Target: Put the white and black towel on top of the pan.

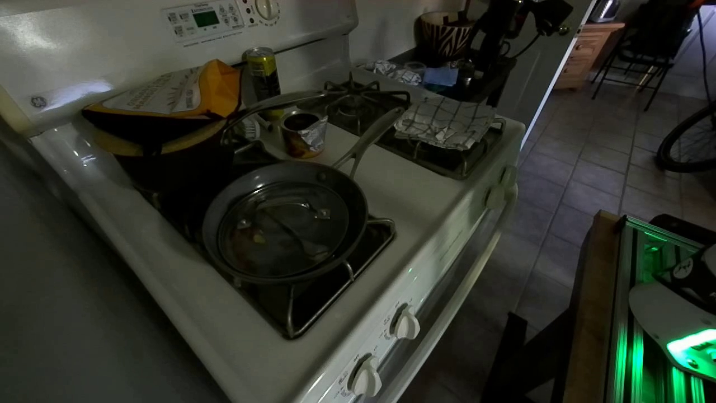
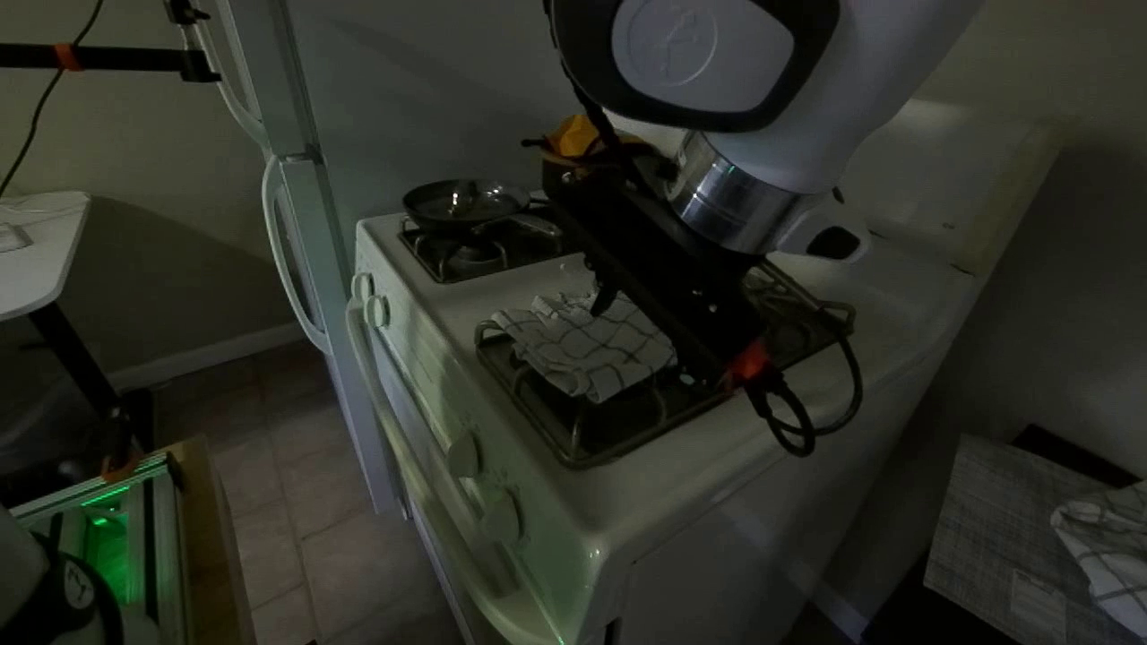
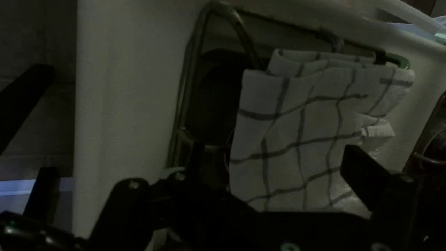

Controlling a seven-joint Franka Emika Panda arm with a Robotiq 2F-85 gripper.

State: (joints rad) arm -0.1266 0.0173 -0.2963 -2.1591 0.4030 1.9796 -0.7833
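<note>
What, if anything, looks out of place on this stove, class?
The checked towel lies folded on a burner grate, odd because cloth there could scorch over a flame. A bag lies across a dark pot at the back, also an odd place. No clear spill shows.

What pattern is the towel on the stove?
Dark grid on a white towel, clearest in the wrist view.

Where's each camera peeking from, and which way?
In an exterior view: high by the pan, looking along the stove to the towel; robot's base shows.
In an exterior view: high near the towel, looking toward the pan; arm and base show.
Wrist view: on the arm, facing down at the towel; open jaws show.
Both exterior views share stove, pan, towel.
</note>
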